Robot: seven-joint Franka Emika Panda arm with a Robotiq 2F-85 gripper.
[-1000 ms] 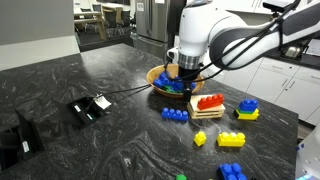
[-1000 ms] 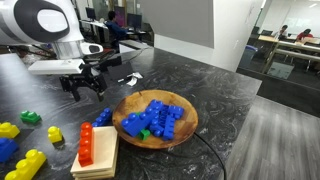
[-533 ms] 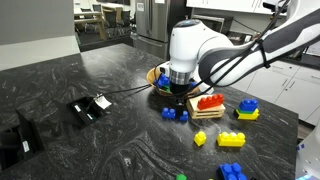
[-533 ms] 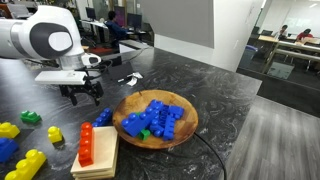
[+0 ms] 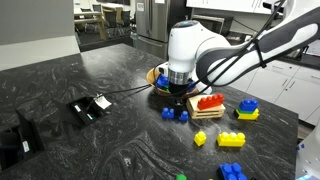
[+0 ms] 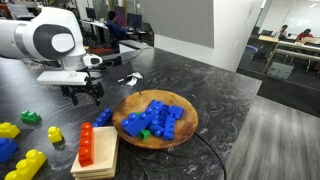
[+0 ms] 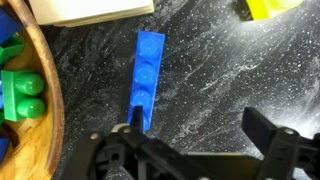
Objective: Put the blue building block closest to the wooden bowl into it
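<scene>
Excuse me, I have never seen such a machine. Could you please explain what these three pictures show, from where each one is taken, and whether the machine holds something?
This is one white robot arm ending in a two-finger gripper. Two pictures come from cameras standing outside the robot, at different places. The third comes from a camera on the wrist, looking down past the fingers. On the dark counter a wooden bowl holds many blue bricks. A long blue building block lies beside the bowl, under the gripper. A red brick sits on a pale wooden block, and yellow bricks lie nearby. The gripper is open and holds nothing.
</scene>
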